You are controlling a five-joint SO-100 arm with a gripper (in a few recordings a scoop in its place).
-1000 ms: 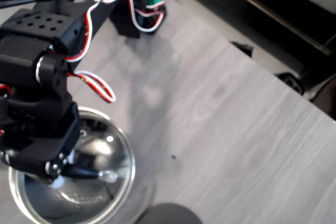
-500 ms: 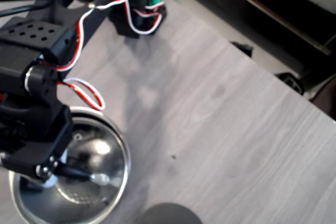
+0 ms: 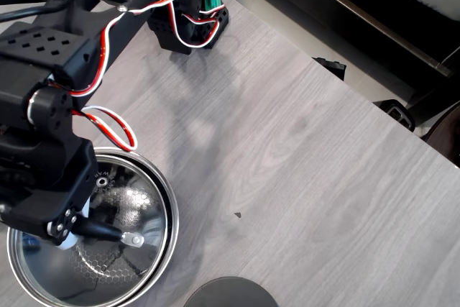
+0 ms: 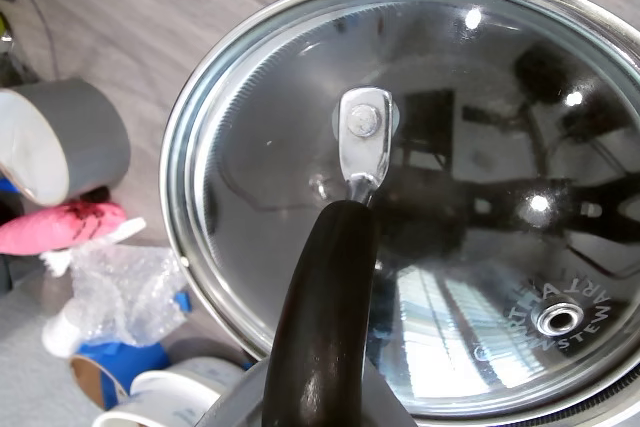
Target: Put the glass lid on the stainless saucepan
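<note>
Gripper (image 3: 68, 224) clamped on the glass lid (image 4: 420, 197) by its arched black handle (image 4: 320, 327), judging from how the handle runs straight up into the wrist view.

Lid sits at seven o'clock in the overhead view, over the stainless saucepan (image 3: 171, 210), whose honeycomb inside shows through the glass; steel rim of the lid lies within the pan's wider rim, so placing looks nearly done; letting go and withdrawing remain; dark grey disc (image 3: 230, 294) lies at six o'clock, just beside the pan; tape rolls (image 4: 60, 137) and clutter at nine o'clock in the wrist view.
</note>
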